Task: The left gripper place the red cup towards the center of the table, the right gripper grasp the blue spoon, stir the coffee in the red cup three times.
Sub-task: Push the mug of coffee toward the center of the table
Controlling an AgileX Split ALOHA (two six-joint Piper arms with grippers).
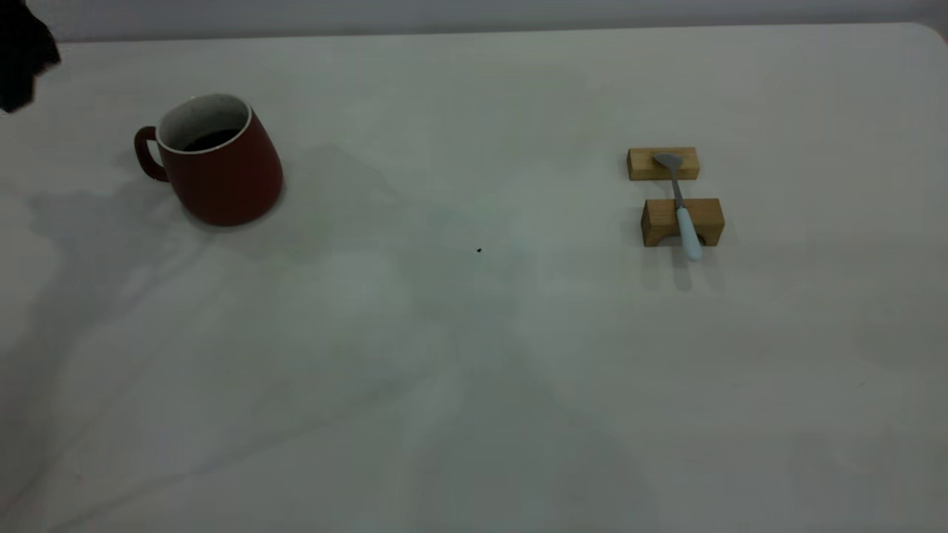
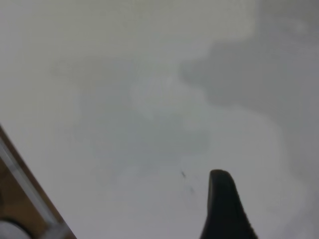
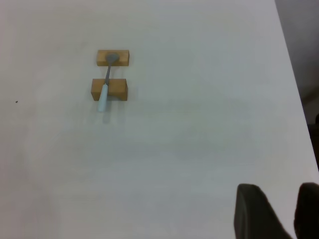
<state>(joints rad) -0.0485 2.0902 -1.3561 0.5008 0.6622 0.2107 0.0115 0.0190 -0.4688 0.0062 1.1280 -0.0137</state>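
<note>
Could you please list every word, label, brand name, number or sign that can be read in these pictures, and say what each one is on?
None: no view shows any readable text.
The red cup has plain sides with no print.
The blue spoon and the two wooden blocks under it carry no marks.
The table shows only a tiny dark speck, not a sign.

left gripper (image 1: 22,55) cut off at corner (one finger (image 2: 225,206) visible)

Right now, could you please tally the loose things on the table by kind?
Red cup: 1
Blue spoon: 1
Wooden blocks: 2
Total: 4
</note>
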